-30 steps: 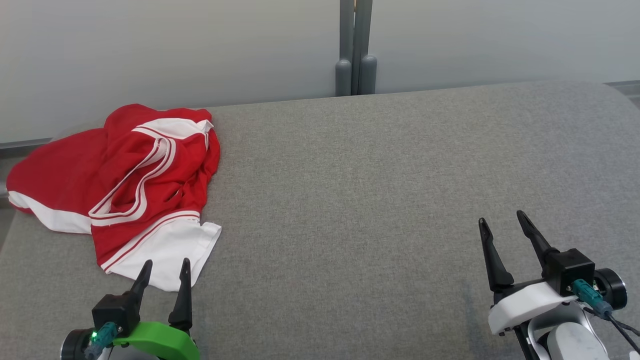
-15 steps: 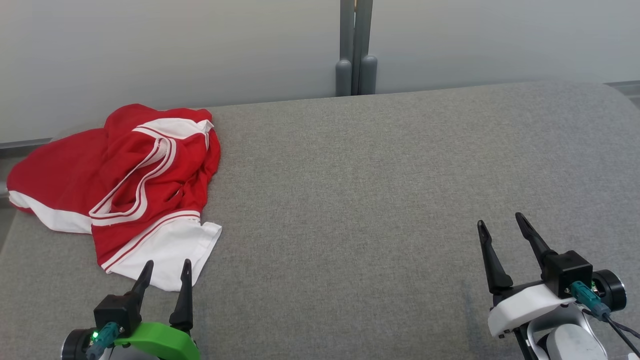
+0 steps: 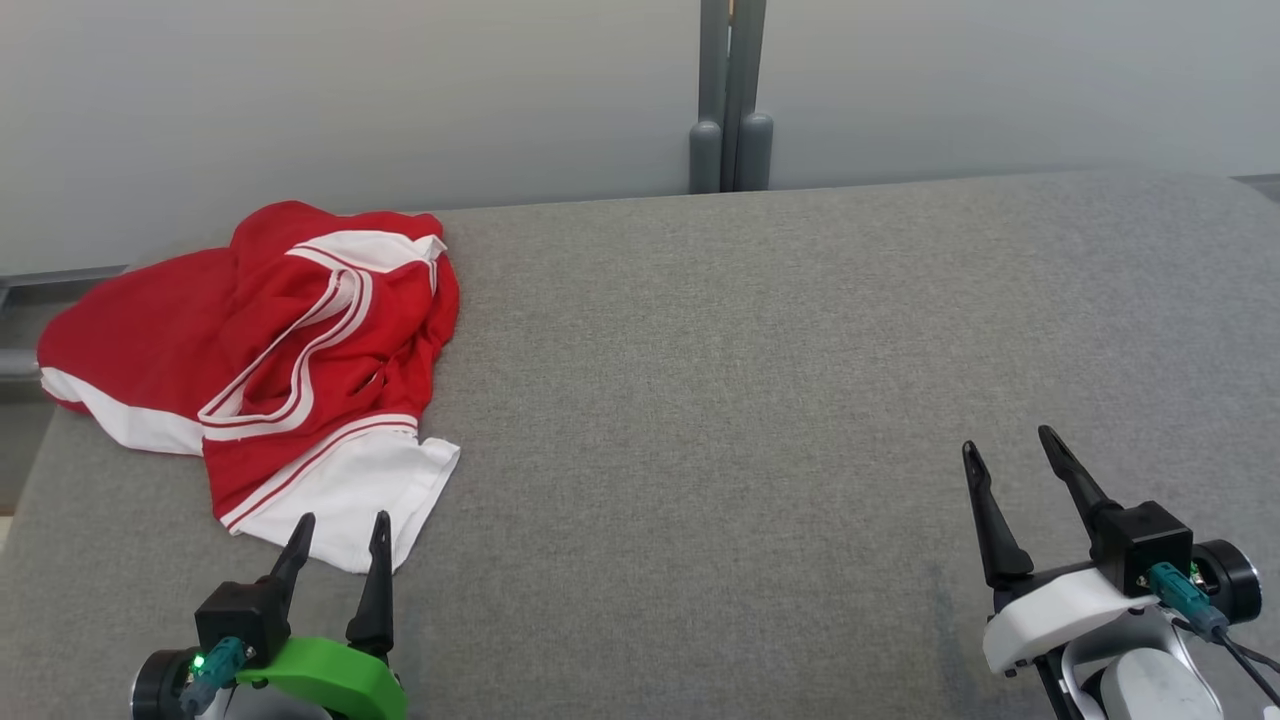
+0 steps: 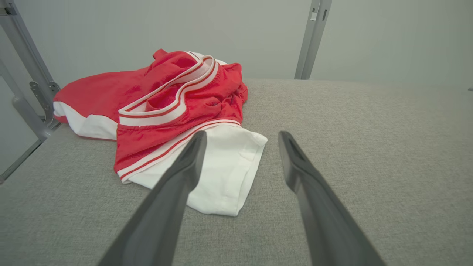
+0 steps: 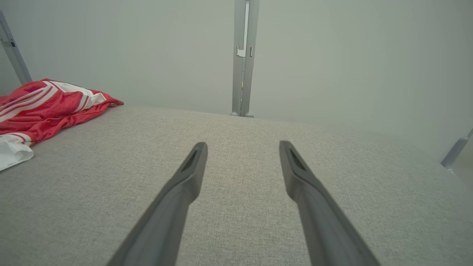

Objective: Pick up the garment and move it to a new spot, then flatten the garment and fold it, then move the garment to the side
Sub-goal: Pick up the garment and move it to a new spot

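Head view: we see the crumpled red-and-white satin sports garment (image 3: 300,340) heaped at the far left of the grey fabric-covered bench (image 3: 750,400), with its outer edge reaching that bench's left rim. Its white hem faces us. Our left jaws stand wide with nothing in them, their long dark fingers (image 3: 380,560) pointing at that hem. We judge they are lined up there because the loose hem is the easiest edge to pinch for the first lift. Our right jaws are just as wide and empty, their dark fingers (image 3: 1068,475) over bare fabric well apart from the garment. We take that arm to be waiting, leaving the open middle of the bench free as the new spot.

Left wrist view: the garment (image 4: 177,96) lies straight ahead, bunched with a striped band folded on top, so pickup, flattening and folding are all undone. The white hem sits just beyond the finger (image 4: 177,184) tips; whether anything touches it we cannot tell.

Right wrist view: the garment (image 5: 48,103) shows far off at the left edge, while the spread fingers (image 5: 306,192) aim over bare bench toward a grey metal post (image 5: 242,55) at the back.
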Tool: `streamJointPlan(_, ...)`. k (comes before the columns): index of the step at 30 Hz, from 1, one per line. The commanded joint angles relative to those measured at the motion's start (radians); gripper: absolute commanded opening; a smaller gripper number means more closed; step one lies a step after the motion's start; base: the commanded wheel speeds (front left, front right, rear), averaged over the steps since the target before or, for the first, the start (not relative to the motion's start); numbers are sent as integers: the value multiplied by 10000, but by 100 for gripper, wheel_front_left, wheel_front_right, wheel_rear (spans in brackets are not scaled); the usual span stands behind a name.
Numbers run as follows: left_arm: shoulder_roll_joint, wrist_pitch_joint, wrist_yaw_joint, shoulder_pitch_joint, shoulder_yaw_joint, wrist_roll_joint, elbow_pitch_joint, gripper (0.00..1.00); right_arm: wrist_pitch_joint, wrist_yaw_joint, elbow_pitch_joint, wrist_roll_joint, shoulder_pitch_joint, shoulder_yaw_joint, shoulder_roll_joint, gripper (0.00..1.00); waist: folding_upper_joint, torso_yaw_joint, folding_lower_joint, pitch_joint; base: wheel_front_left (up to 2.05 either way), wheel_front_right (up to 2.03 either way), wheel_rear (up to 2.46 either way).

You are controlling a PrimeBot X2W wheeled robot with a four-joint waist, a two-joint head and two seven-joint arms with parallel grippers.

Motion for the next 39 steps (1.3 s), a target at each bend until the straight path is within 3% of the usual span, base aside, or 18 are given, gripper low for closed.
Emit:
streamJointPlan(1,10,-18,-29,-115,-18,81,26,100,-50,4,-42,-28,111,-6,-39,100,0,301,0,-40,0,0,0)
streamJointPlan(13,182,-18,28,177,108,58,134,100,-48,3,3,59,134,321,80,100,0,2965,0,-302,0,0,0)
streamJointPlan(18,291,-18,43,327,192,2,123,100,-48,3,62,103,-111,667,148,100,0,3462,0,-330,0,0,0)
streamJointPlan(28,147,296,106,-660,208,-286,59,100,-45,3,-55,73,-636,909,-116,100,0,3264,0,571,0,0,0)
streamJointPlan(34,45,1763,27,-2893,-226,-721,289,100,-42,3,-309,-141,-1439,1136,-563,100,0,2797,0,2275,0,0,0)
streamJointPlan(39,-6,3403,-24,-5012,-653,-1719,1136,100,-42,1,-358,-259,-2259,1588,-813,100,0,2323,0,3567,0,0,0)
